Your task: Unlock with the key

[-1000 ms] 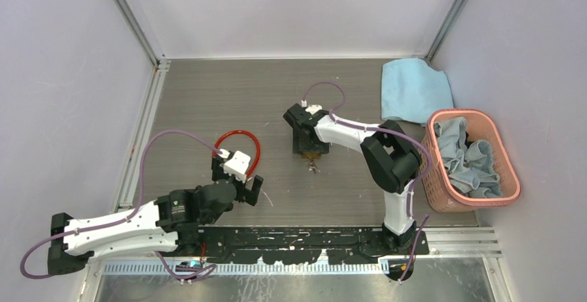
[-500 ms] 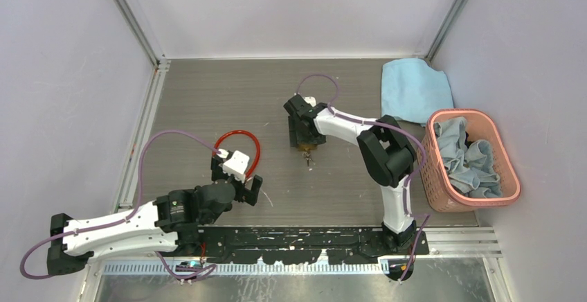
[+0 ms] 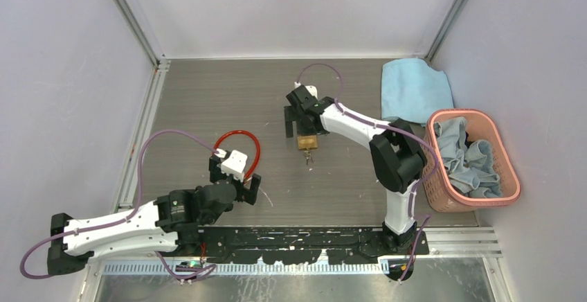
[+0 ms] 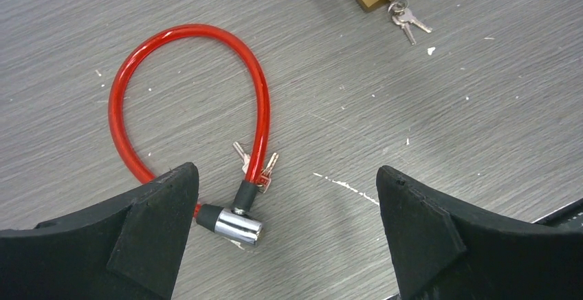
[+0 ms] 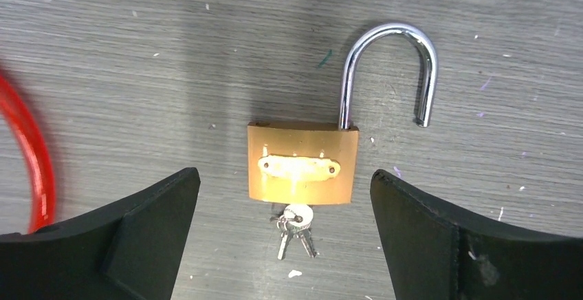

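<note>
Right gripper (image 3: 302, 127): fingers spread wide and gripping nothing. It points down over the brass padlock (image 5: 302, 173), which sits between the two fingers in the wrist view, and neither one touches it.

Padlock: flat on the grey table (image 3: 208, 94), around mid-table and a little right of centre. The steel shackle (image 5: 388, 59) points to the far side. One leg is seated in the body, and the other end is out and clear of it.

The key (image 5: 294, 228): a small silvery bunch at the near edge of the padlock body. One key sits at the keyhole, and the rest fan out on the table just below it.

Left gripper (image 3: 234, 177): fingers spread wide and holding nothing, over the near-left part of the table.

Red cable lock (image 4: 185, 35): a loop on the table left of the padlock and well apart from it. Its chrome end (image 4: 237, 223) is at the near side, close by the left finger in the wrist view. A second small pair of keys (image 4: 258, 166) lies against the cable.

Far right: a light blue cloth (image 3: 413, 89) lies flat. Just near of it is a pink basket (image 3: 453, 113) of grey-blue fabric.
</note>
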{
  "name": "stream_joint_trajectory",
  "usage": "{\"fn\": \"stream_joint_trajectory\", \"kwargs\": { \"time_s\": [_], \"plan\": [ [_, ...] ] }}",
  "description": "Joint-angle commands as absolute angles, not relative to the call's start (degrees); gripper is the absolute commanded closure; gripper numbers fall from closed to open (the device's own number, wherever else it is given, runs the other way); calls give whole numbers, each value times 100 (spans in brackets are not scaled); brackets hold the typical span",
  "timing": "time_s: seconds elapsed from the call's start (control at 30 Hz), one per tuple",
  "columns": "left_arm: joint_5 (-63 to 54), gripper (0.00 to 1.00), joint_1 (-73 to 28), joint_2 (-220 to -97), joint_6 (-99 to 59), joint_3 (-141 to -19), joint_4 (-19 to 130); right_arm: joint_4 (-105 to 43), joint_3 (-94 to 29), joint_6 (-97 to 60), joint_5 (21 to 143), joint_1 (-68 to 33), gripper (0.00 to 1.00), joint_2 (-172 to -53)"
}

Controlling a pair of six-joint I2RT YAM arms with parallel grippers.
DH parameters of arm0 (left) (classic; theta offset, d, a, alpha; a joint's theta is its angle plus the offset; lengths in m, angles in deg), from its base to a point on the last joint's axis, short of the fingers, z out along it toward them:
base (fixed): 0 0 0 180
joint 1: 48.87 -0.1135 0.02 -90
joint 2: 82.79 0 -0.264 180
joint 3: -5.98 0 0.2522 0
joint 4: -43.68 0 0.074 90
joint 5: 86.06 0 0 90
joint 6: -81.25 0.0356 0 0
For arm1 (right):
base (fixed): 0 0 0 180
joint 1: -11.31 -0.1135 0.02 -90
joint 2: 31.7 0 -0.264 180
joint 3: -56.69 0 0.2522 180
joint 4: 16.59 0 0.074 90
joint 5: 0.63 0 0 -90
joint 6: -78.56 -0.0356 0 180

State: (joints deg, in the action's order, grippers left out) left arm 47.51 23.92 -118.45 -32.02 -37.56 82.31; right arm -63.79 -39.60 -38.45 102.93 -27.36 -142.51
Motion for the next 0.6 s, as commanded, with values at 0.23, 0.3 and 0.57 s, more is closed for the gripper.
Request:
{"fn": "stream_joint_trajectory", "kwargs": {
  "time_s": [0.23, 0.3, 0.57],
  "plan": [
    [5425, 3, 2304, -12219, -4206, -4199, 8893, -6368, -3555, -3850, 10308, -2940, 0, -12829],
    [5471, 4, 2208, -12287, -4531, -4258, 9199, -6413, -3409, -3875, 10365, -3020, 0, -12595],
    [4714, 6, 985, -12426, -5497, -4298, 9955, -6411, -2688, -4098, 10247, -3315, 0, -11658]
  ]
}}
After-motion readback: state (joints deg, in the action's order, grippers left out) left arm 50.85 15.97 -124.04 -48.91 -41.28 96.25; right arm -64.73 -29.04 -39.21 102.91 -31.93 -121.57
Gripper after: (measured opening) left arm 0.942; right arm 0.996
